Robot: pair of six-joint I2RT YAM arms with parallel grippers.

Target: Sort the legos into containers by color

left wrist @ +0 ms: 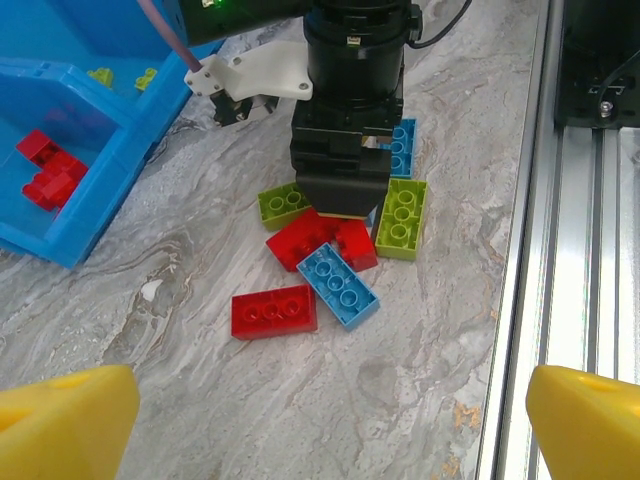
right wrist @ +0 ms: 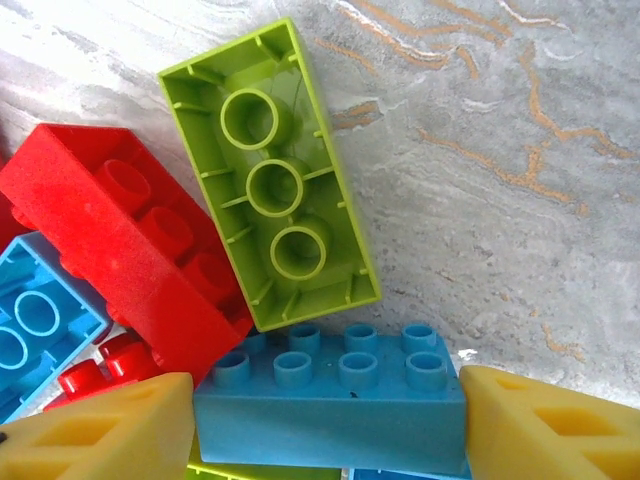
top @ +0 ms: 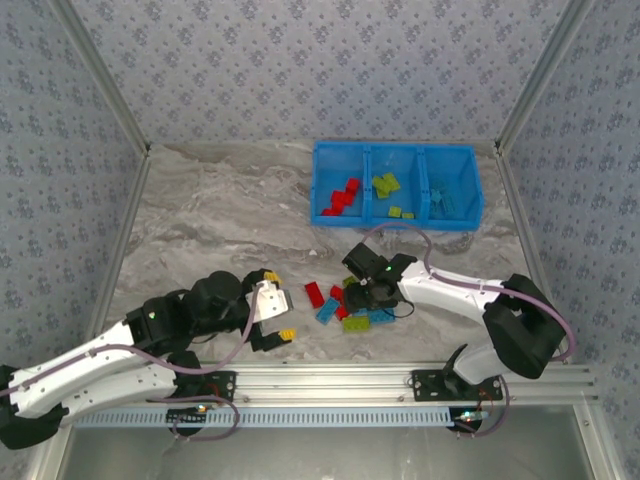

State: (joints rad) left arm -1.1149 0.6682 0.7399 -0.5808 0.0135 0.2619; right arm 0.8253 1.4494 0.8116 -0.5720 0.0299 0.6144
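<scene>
Amid loose legos [left wrist: 338,285] | right jaws clasp light-blue brick [right wrist: 330,420] | left jaws wide, empty

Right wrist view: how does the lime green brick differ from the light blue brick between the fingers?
The lime green plastic brick lies upside down, hollow underside up; the light blue plastic brick shows studs. Green lies free; blue is pinched by the right end effector. Both are oblong bricks.

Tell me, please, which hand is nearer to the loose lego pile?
Right. The right hand is down on the pile, gripping a light blue brick endwise; the open left hand sits apart, to the pile's left.
</scene>
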